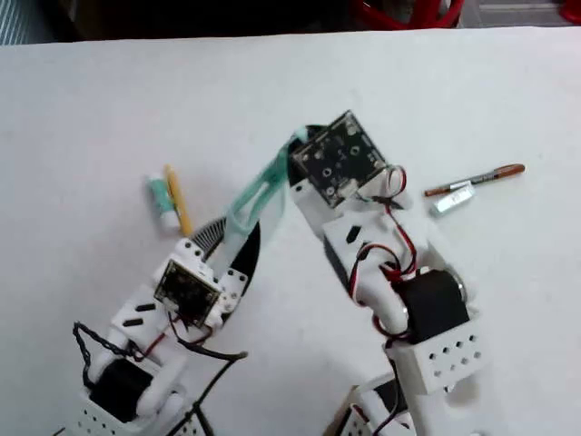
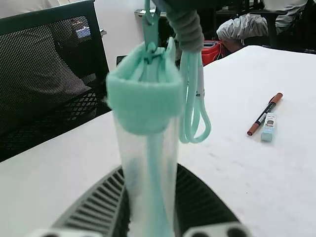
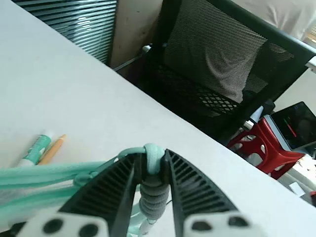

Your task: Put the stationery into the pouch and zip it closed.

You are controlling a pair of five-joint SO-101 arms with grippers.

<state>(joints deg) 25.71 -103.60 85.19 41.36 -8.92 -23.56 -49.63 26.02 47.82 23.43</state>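
Note:
A clear pouch (image 1: 250, 204) with mint green trim hangs stretched between my two grippers above the table. My left gripper (image 1: 231, 243) is shut on its lower end; in the left wrist view the pouch (image 2: 145, 98) rises from between the ribbed jaws. My right gripper (image 1: 300, 148) is shut on the mint zipper pull (image 3: 149, 154) at the pouch's top end. A yellow pencil (image 1: 177, 200) and a green-and-white tube (image 1: 162, 200) lie to the left of the pouch. On the right lie a brown pen (image 1: 477, 179) and a small pale eraser (image 1: 451, 200).
A white table (image 1: 91, 109) carries everything. The pouch's mint loop cord (image 2: 193, 113) dangles beside it. A black mesh chair (image 3: 222, 74) and a red stool (image 3: 259, 143) stand beyond the table's far edge. Loose black cables (image 1: 100, 345) trail near the left arm's base.

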